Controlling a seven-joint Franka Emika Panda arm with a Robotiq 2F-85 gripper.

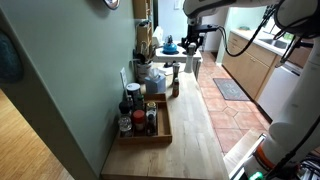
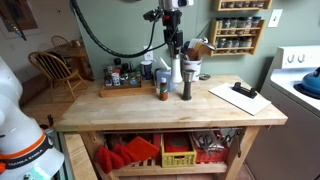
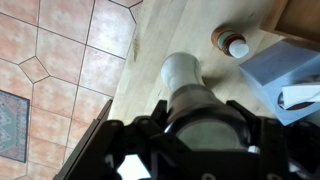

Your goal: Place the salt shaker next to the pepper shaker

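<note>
My gripper [image 3: 205, 125] is shut on the salt shaker [image 3: 183, 72], a pale grey cylinder with a darker top that I look down along. In an exterior view the gripper [image 2: 174, 42] holds the shaker [image 2: 176, 70] upright over the middle of the wooden table. Its base is clear of the tabletop. A bottle [image 3: 232, 42], small and brown, stands just beyond it on the table. It also shows in both exterior views [image 2: 163, 88] [image 1: 176, 85], close beside the held shaker. The gripper [image 1: 192, 42] is at the table's far end there.
A wooden tray [image 1: 165, 137] with several dark-capped spice jars sits near the wall side, also seen in an exterior view [image 2: 125, 80]. A tall dark mill [image 2: 186, 85] stands by the shaker and the bottle. A white board [image 2: 240, 97] and a blue-grey box [image 3: 280, 75] lie nearby. The table edge drops to tiled floor [image 3: 60, 60].
</note>
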